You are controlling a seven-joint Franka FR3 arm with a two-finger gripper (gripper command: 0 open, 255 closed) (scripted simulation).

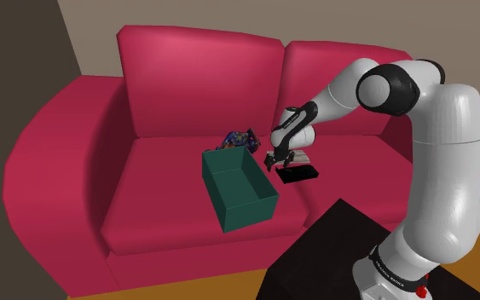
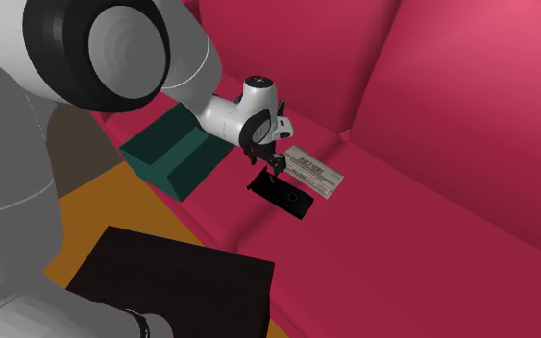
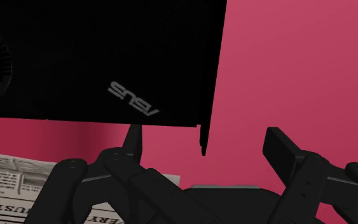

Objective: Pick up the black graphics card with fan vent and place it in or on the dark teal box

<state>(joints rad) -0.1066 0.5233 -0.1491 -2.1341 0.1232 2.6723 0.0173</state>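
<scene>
The black graphics card (image 1: 303, 175) lies flat on the red sofa seat, beside a folded newspaper (image 1: 301, 157). In the second exterior view the card (image 2: 282, 195) shows a round fan vent. My gripper (image 1: 279, 161) hangs just above the card's end nearest the box, pointing down. In the wrist view the card (image 3: 107, 57) is close, and one corner of it lies between the fingers of my open gripper (image 3: 203, 133); neither finger touches it. The dark teal box (image 1: 251, 211) stands open-topped on the seat, to the shoulder view's left of the card.
A small blue and multicoloured object (image 1: 238, 138) lies behind the box by the backrest. The newspaper (image 2: 316, 171) lies beside the card. The black stand (image 1: 340, 247) is in front of the sofa (image 1: 170, 77), on an orange floor (image 2: 86, 211).
</scene>
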